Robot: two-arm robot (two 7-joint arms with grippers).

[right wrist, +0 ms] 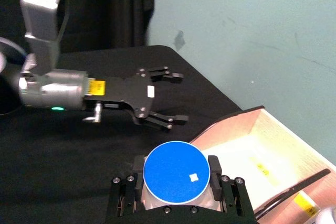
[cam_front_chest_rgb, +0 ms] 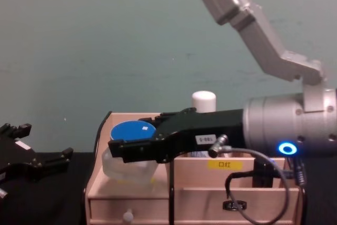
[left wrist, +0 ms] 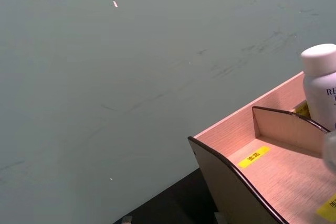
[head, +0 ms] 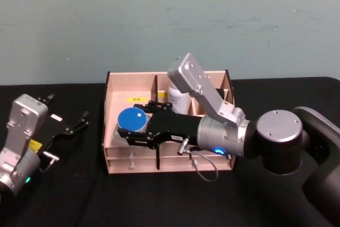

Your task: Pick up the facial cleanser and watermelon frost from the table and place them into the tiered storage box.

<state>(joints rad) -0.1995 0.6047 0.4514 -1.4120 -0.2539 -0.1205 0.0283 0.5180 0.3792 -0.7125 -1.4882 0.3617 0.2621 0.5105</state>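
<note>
The left end effector (head: pixel 74 126) hovers spread and empty over the black bench (head: pixel 64 195), beside the tiered storage box (head: pixel 119 91). The right end effector (head: pixel 133 126) pinches a blue-lidded clear jar (head: pixel 133 119) above the box's left compartment. A white bottle (head: pixel 178 99) stands in a rear compartment, behind the right arm.

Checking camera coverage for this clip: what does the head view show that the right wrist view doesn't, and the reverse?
Head view alone: the tiered storage box's drawer front with its knobs, the white bottle standing in a rear compartment, and the right arm's silver body reaching across the box.

Right wrist view alone: a close-up of the blue lid, and both fingers of the right tool pressed against the jar's sides.

Both: the blue-lidded jar held over the box's left end, the black table, and the left tool open beside the box.
</note>
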